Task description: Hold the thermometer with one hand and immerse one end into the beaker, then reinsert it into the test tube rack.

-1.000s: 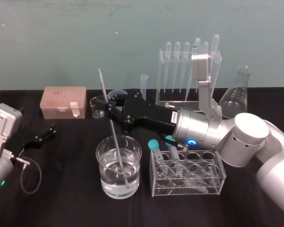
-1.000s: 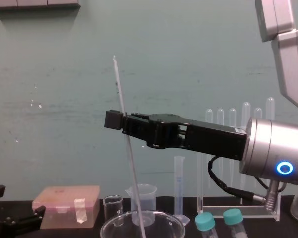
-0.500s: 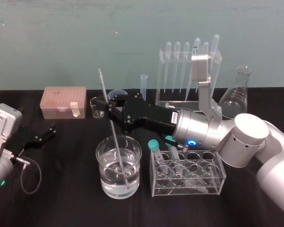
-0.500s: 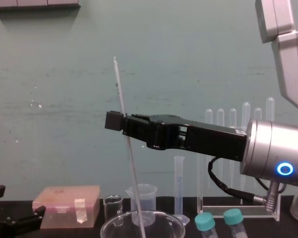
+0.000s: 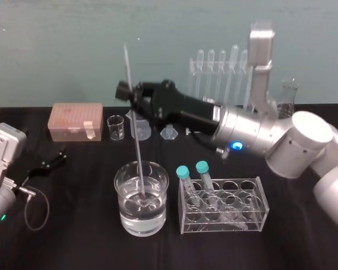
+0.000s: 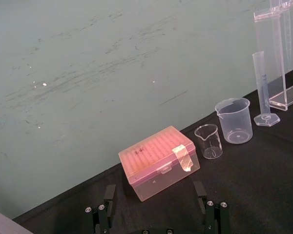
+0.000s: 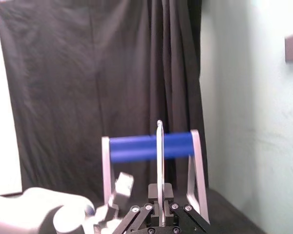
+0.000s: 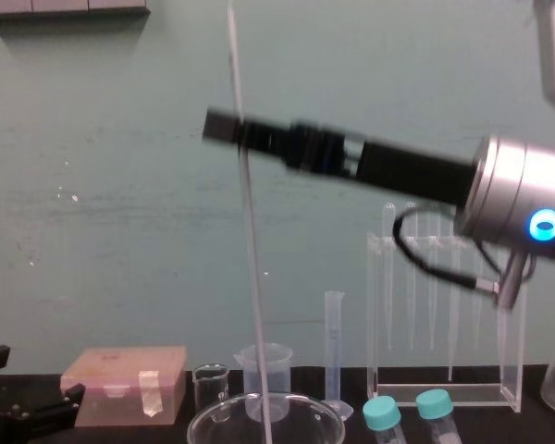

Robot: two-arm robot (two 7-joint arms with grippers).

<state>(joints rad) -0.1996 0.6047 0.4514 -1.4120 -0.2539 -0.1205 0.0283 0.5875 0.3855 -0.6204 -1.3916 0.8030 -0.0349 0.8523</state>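
Note:
My right gripper [image 5: 127,90] is shut on the thermometer [image 5: 136,140], a long thin whitish rod held nearly upright. Its lower end dips into the water of the beaker [image 5: 141,197], a wide clear glass at the table's front centre. From the chest the thermometer [image 8: 250,240] runs from the right gripper [image 8: 224,127] down inside the beaker's rim [image 8: 265,414]. The right wrist view has the rod [image 7: 159,161] standing up between the fingers. The pipette rack [image 8: 444,396], a tall clear frame hung with pipettes, stands behind the right arm. My left gripper [image 5: 49,161] rests open at the left.
A pink tip box [image 5: 76,121], a small glass beaker [image 5: 115,127], a plastic beaker [image 8: 264,368] and a graduated cylinder [image 8: 334,347] line the back. A low clear test tube rack [image 5: 224,205] with two teal-capped tubes stands right of the beaker. A conical flask [image 5: 288,93] is at the back right.
The right gripper has risen almost straight up with the thermometer. The rod stands straighter, and its lower end has lifted off the beaker's bottom. The left arm has not moved.

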